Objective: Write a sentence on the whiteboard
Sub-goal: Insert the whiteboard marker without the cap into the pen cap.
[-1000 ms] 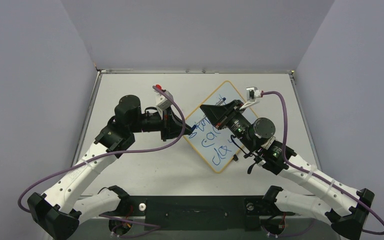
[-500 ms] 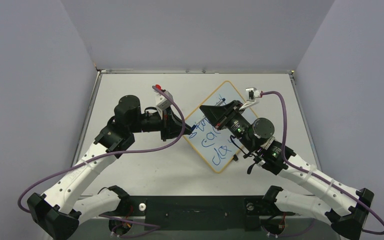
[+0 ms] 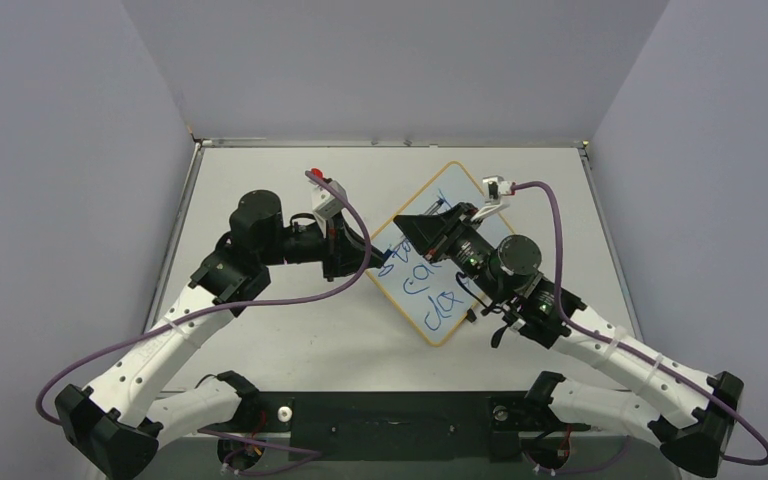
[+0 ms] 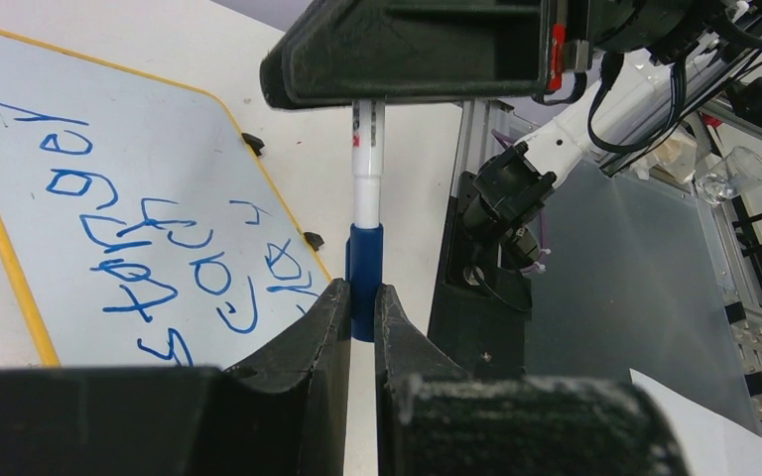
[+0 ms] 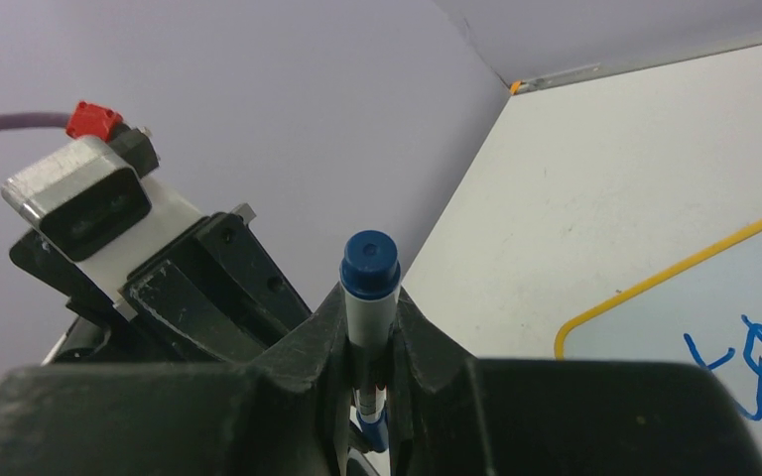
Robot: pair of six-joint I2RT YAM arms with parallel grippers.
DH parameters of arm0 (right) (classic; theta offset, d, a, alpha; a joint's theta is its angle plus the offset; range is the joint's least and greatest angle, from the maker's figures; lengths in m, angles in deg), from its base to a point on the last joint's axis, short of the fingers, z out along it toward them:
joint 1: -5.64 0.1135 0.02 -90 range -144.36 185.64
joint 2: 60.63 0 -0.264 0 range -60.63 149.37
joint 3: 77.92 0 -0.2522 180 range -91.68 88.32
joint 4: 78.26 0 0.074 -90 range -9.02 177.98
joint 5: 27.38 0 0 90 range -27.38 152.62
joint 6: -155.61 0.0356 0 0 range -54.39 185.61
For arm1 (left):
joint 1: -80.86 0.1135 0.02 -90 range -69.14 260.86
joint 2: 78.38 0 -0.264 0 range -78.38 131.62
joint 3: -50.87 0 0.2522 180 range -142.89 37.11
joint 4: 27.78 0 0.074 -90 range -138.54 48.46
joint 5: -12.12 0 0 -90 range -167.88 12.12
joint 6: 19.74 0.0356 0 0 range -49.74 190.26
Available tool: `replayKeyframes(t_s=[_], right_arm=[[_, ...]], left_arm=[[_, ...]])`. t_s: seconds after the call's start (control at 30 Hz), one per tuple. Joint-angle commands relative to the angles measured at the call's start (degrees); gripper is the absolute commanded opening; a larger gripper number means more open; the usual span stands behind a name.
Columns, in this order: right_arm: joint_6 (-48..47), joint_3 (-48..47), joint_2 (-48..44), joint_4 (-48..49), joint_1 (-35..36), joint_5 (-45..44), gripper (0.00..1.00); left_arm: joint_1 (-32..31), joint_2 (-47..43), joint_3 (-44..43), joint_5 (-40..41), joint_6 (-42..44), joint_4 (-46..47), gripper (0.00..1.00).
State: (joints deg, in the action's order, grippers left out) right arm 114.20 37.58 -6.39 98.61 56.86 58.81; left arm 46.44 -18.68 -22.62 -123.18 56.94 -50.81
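Note:
The whiteboard (image 3: 457,205) lies tilted at the table's middle, with a yellow-orange frame. The sentence (image 3: 423,284) is on it in blue, in three lines; it also shows in the left wrist view (image 4: 149,253). My right gripper (image 3: 406,222) is shut on the marker (image 5: 368,302), a white barrel with a blue end, held over the board's left corner. My left gripper (image 3: 373,259) is shut on the blue marker cap (image 4: 364,266). The marker's white barrel (image 4: 366,169) runs straight into the cap between the two grippers.
The whiteboard's two black feet (image 4: 253,144) sit along its edge. The left wrist's camera block with a red connector (image 5: 79,193) is close behind the marker. Grey walls enclose the table (image 3: 260,330) on three sides. The arm bases and a black rail (image 3: 390,415) line the near edge.
My right gripper has shifted slightly left toward the left gripper, bringing the marker with it. The left arm and the whiteboard have stayed put.

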Motion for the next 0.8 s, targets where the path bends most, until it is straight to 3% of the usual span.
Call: replayKeyframes(t_s=[0.0,0.47,0.77], right_arm=[[-2.3,-2.4,2.46,-1.79,0.9,4.15,0.0],[-5.68,-6.08,8.21,-6.84,4.44,4.35,0.0],[-1.88,-6.86,12.9,-7.3,7.27,3.99,0.0]], left_arm=[[-0.08,-0.13,-1.28,0.69,-0.64,3.89,0.0],[-0.12,-0.2,-0.39,7.8,-3.64,6.81,0.0],[-0.08,0.25,0.32,13.2,-7.69,15.68,0.0]])
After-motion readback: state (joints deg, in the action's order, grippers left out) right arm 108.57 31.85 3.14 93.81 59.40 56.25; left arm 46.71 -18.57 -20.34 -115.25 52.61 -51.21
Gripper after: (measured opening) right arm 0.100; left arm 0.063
